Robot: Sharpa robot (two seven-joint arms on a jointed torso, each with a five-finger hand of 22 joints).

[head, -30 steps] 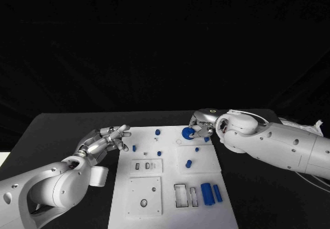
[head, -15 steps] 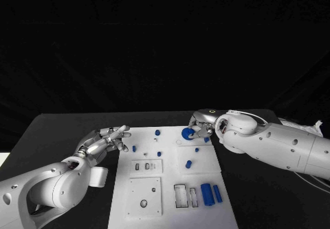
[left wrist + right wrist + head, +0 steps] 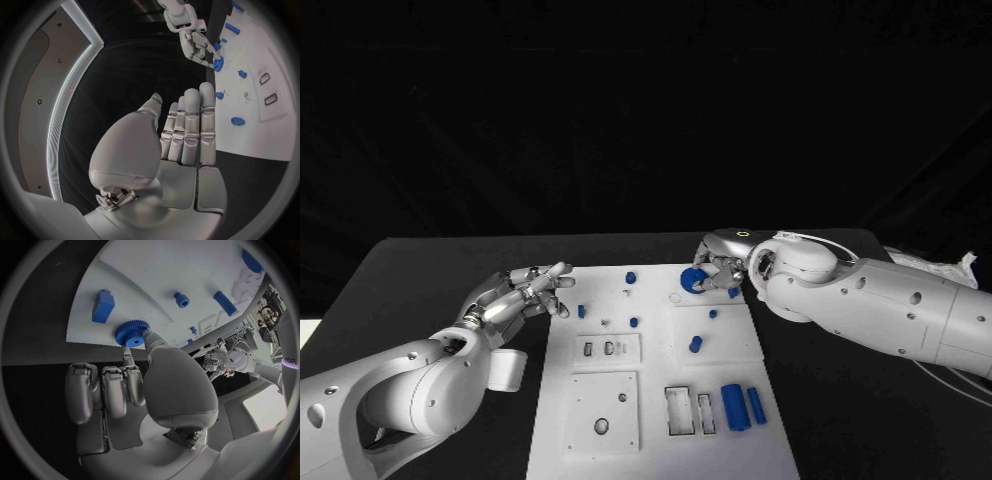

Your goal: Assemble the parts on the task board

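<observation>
No readable writing anywhere. Right hand (image 3: 718, 272) pinching a blue gear (image 3: 132, 333) at the board's (image 3: 661, 420) far right edge. Left hand (image 3: 187, 125) spread, holding nothing, beside its left edge.

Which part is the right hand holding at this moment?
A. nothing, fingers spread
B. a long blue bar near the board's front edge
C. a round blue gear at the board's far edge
C: the right hand pinches the toothed blue gear over the task board.
</observation>
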